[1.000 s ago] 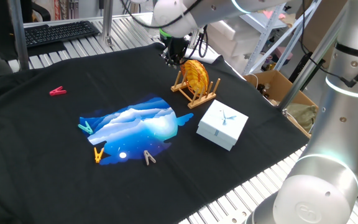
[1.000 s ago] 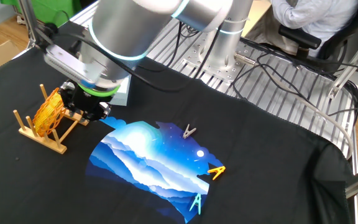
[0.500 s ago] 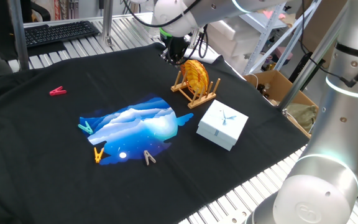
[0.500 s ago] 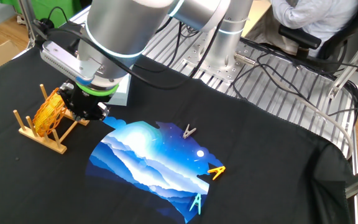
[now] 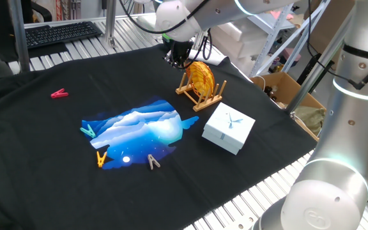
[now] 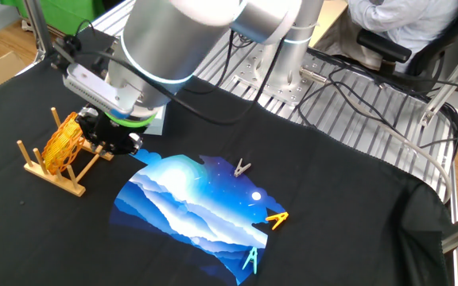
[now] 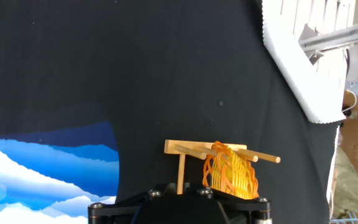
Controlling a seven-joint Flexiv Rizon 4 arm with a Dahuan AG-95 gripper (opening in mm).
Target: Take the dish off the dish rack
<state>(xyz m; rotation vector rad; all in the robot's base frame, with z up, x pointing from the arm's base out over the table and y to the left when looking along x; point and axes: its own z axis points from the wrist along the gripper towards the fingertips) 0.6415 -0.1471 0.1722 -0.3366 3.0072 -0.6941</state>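
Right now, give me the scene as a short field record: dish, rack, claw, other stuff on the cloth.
dish: orange-yellow woven dish, standing on edge between the pegs
rack: wooden dish rack, on the black cloth
claw: claw close above the dish; fingers out of sight, open or shut cannot be told
grasp: no lift visible, dish seated in rack
box: white box, beside the rack
pins: pink clothespin apart; others around the blue print
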